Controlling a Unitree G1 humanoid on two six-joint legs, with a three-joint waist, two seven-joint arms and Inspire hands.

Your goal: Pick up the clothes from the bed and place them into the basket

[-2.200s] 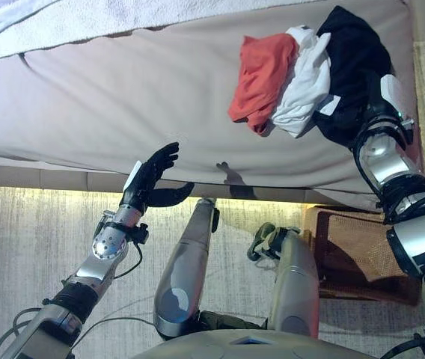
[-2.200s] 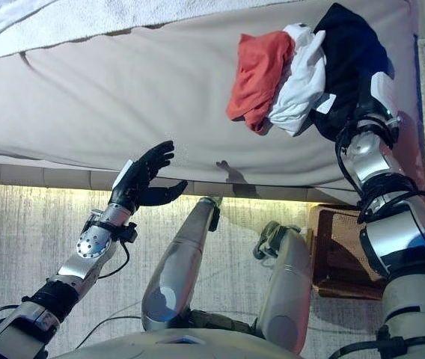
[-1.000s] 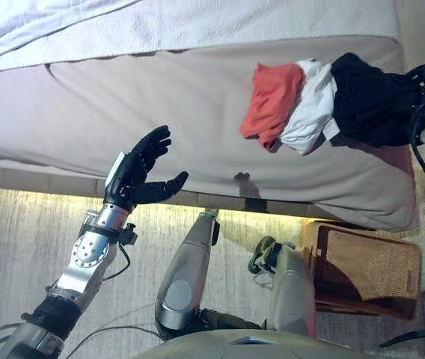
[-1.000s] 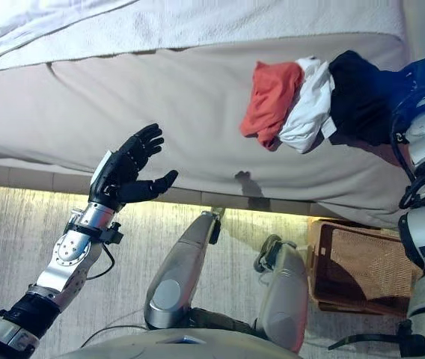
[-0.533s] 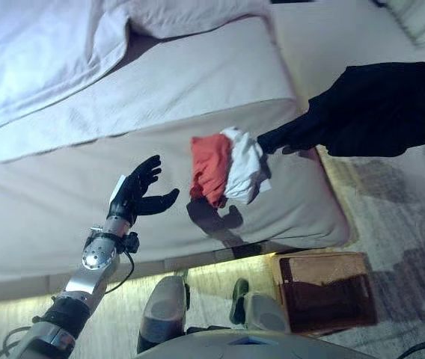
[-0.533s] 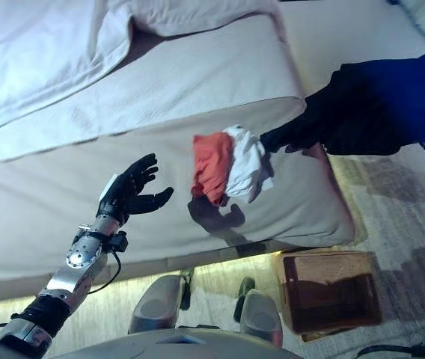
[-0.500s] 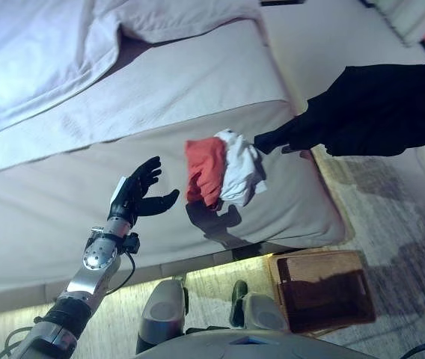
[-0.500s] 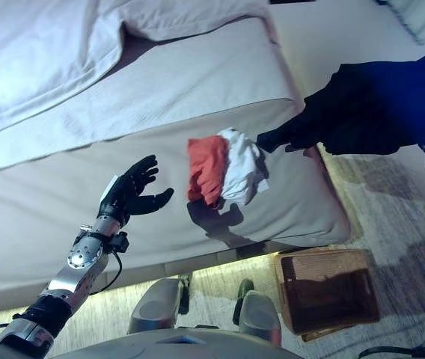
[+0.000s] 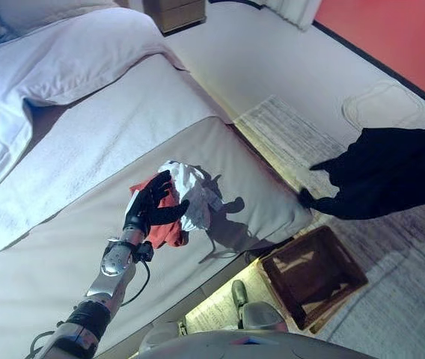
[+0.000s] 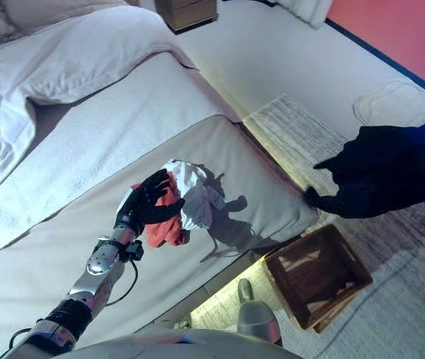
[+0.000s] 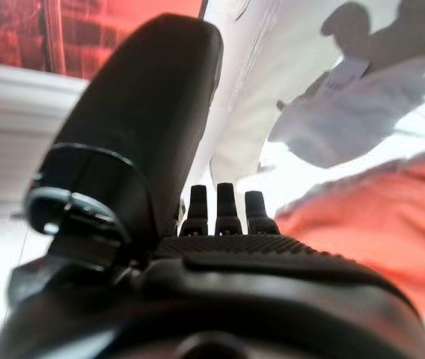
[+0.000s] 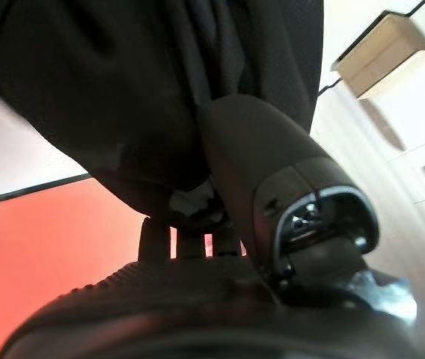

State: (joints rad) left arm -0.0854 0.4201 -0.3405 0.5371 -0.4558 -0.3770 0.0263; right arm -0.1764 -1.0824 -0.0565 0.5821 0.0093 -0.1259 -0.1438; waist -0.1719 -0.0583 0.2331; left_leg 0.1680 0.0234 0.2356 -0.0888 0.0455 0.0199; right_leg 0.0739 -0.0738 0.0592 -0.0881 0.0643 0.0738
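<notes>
A red garment (image 9: 166,230) and a white garment (image 9: 195,196) lie bunched together on the beige bed (image 9: 63,247) near its corner. My left hand (image 9: 150,206) is open, with straight fingers, right over the red garment; the left wrist view shows its fingers (image 11: 217,203) above the red cloth (image 11: 377,224) and the white cloth (image 11: 362,112). My right hand (image 12: 160,299) is shut on a black garment (image 9: 381,179), which hangs in the air off the bed, up and to the right of the brown wicker basket (image 9: 347,265) on the floor.
A white duvet (image 9: 48,60) covers the far part of the bed. A pale rug (image 9: 295,134) lies beside the bed, under the basket. A wooden cabinet (image 9: 171,11) stands at the back, and a red wall (image 9: 392,30) at the far right.
The camera has swung a lot. My right hand has lifted the black garment off the bed and out over the floor. My left hand now sits over the red garment.
</notes>
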